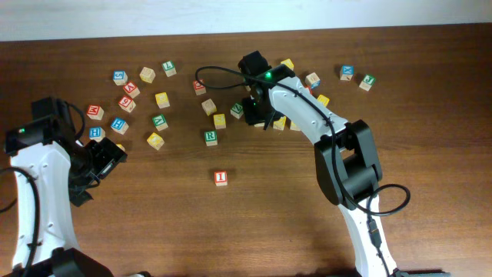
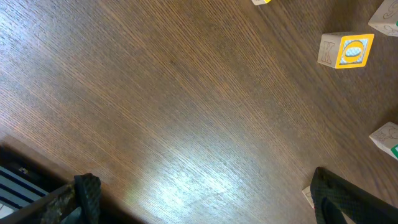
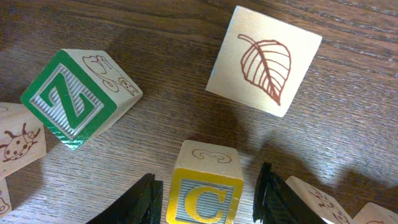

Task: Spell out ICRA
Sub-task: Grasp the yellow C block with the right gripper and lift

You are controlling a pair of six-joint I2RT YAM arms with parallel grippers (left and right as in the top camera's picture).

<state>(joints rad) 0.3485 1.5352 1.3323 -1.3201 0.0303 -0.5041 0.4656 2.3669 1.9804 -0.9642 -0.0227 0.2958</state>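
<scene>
The yellow C block (image 3: 202, 196) is bracketed, not yet gripped, by the half-open jaws of the right claw (image 3: 208, 194); the left claw (image 2: 208, 202) is spread wide, empty.

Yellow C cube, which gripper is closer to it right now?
Right. The right gripper straddles the yellow C cube, one finger on each side; the left gripper is far off near the table's left edge.
</scene>
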